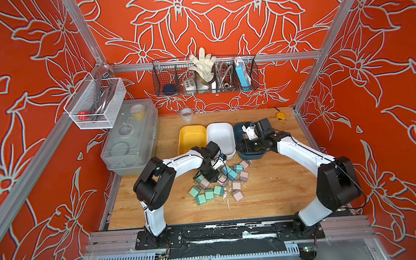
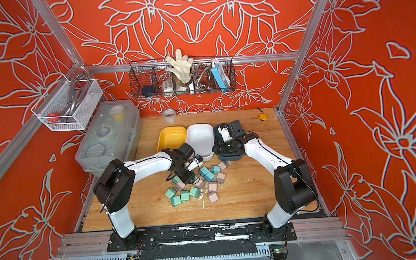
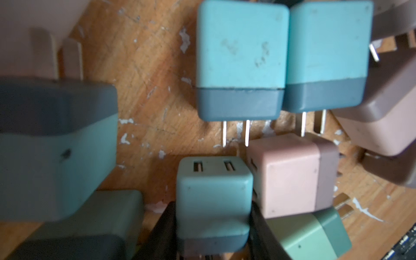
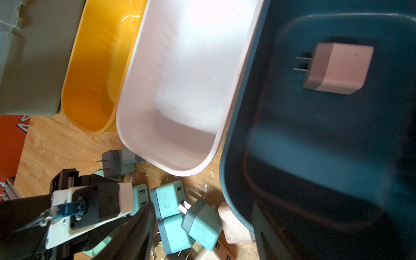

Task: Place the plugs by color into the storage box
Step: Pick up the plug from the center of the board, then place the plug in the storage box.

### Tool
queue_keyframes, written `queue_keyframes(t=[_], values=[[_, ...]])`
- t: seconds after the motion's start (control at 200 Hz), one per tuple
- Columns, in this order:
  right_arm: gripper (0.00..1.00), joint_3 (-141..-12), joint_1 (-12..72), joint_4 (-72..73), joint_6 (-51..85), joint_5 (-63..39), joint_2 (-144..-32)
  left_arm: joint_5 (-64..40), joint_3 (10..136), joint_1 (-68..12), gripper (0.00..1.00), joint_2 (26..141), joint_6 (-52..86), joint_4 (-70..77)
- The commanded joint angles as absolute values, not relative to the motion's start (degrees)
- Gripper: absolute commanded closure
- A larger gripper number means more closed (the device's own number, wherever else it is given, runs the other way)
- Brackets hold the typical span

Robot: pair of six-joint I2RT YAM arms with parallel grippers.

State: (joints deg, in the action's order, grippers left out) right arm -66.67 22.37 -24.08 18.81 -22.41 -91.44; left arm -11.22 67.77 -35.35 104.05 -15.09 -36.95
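Wood table, near side: mixed plug pile. Left gripper clamped on teal plug there, sides pinched, ready for lift I'd guess. Farther back yellow tray, white tray bare. Right gripper hangs released over dark blue tray, pink plug lying inside, so pinks' bin.

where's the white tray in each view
In a top view: white tray near the picture's centre, between yellow tray and dark blue tray.
In a top view: same place.
Left wrist: partly in it, blurred, upper left corner.
Right wrist: large, central.
Shared landmark in the other views: the yellow tray beside it.
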Motion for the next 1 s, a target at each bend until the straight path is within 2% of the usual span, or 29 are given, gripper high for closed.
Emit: queue_keyframes(t=[0.0,0.23,0.44,0.611,0.781,0.996], values=[[0.27,-66.44,21.85,-25.21,19.32,-22.50,-89.93,-12.12,66.76,-35.68,0.74,98.17,-15.04,-39.28],[0.27,-66.29,21.91,-24.55,20.74,-23.13,-88.73,-13.82,67.12,-35.50,0.76,91.23,-13.94,-38.11],[0.27,-64.77,21.88,-23.98,20.94,-19.76,-87.94,-16.50,71.85,-31.54,0.80,92.71,-11.00,-34.28],[0.26,-63.88,21.88,-25.47,20.22,-15.33,-86.40,-16.29,80.78,-29.59,0.81,100.05,-10.63,-33.34],[0.25,-62.78,21.84,-27.20,19.69,-10.60,-84.73,-13.55,96.19,-27.57,0.83,112.74,-8.80,-35.48],[0.25,-62.92,21.88,-28.04,19.28,-7.95,-84.52,-12.89,108.67,-27.04,0.77,124.82,-8.70,-34.86]])
